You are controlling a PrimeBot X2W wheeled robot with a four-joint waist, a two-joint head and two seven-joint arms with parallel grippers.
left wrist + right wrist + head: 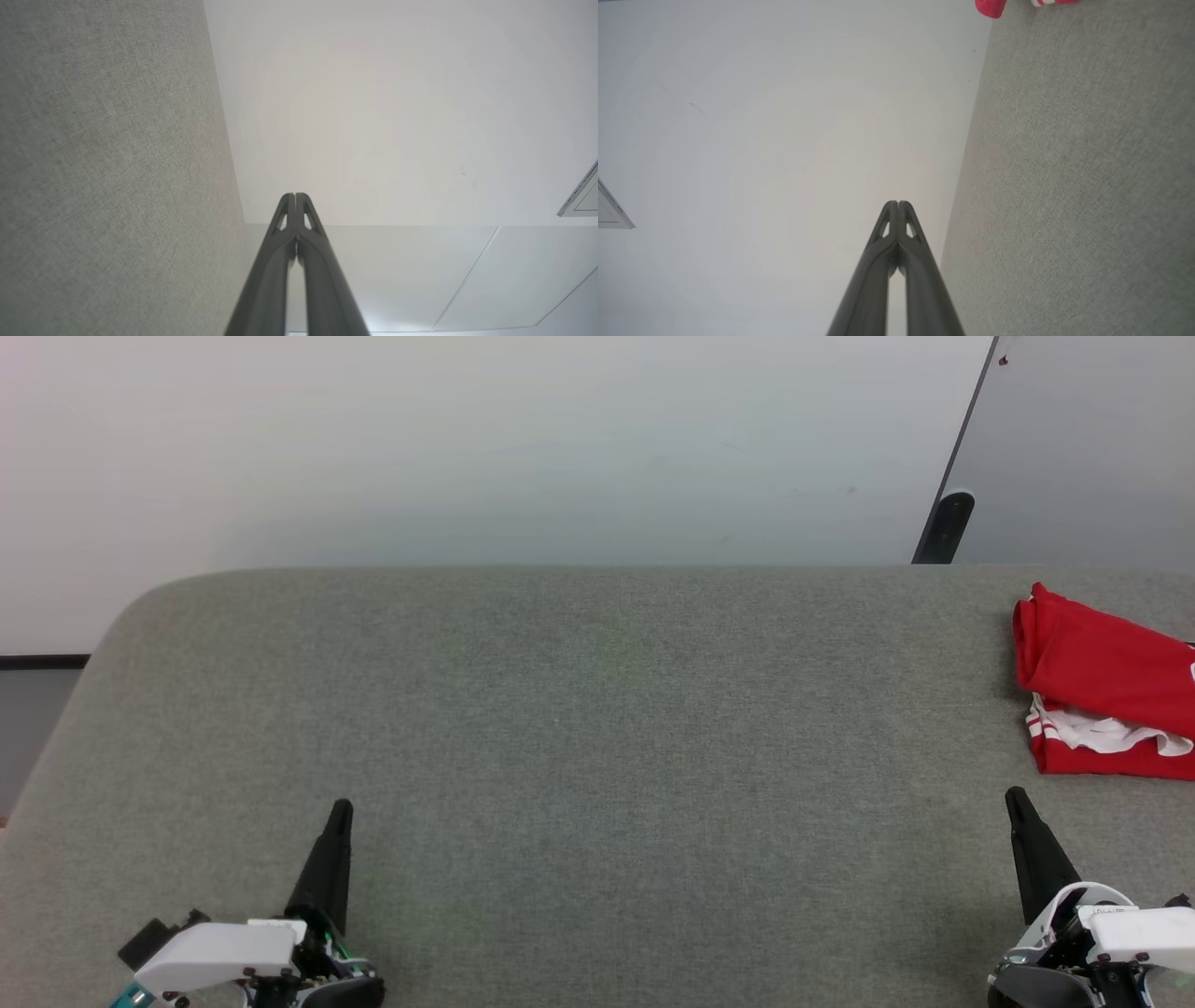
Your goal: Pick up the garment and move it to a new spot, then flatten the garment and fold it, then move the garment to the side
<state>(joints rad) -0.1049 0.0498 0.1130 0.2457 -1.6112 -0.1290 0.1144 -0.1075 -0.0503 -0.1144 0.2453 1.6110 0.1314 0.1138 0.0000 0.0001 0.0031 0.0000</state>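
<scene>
Lying folded at far right of the woven grey surface (597,728), soft red-and-white garment (1102,681) sits unobstructed, left gripper (342,806) far to its left and right gripper (1014,794) near its front edge, jaws together.

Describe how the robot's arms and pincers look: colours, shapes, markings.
Each pincer is two long matte-black fingers tapering to a narrow tip, with small triangular cut-outs near the end. The left pincer rises from a white angular wrist shell with a black block and a teal part beside it. The right pincer has a similar white shell over a black base.
</scene>
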